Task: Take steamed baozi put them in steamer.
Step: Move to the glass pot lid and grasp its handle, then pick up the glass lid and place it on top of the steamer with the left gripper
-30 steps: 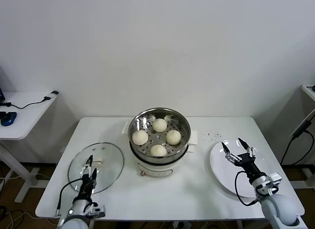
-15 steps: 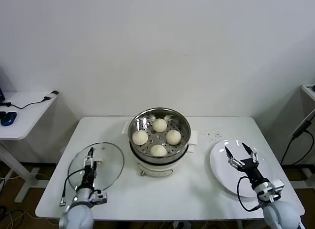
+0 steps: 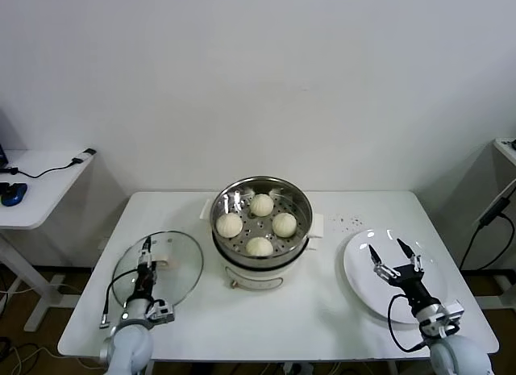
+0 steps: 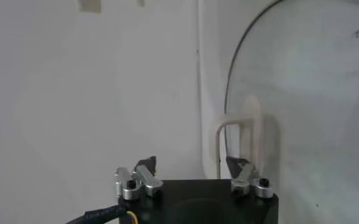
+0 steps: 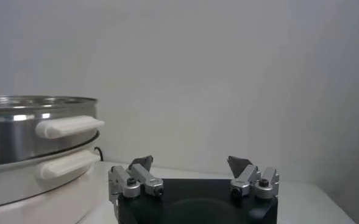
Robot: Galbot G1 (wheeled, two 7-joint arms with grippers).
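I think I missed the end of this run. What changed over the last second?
The right arm drew back toward the robot. The right tool, open and empty, slid nearer across the plate. The left tool lifted up over the lid. Nothing was taken or released. All four baozi stayed in the steamer.

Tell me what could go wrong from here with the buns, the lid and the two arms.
All four baozi already sit in the steamer, so no bun looks at risk. The left gripper hangs low over the glass lid; dropping further, it might knock or scrape it. The right gripper, open and empty, hovers over the bare plate and could strike it if lowered.
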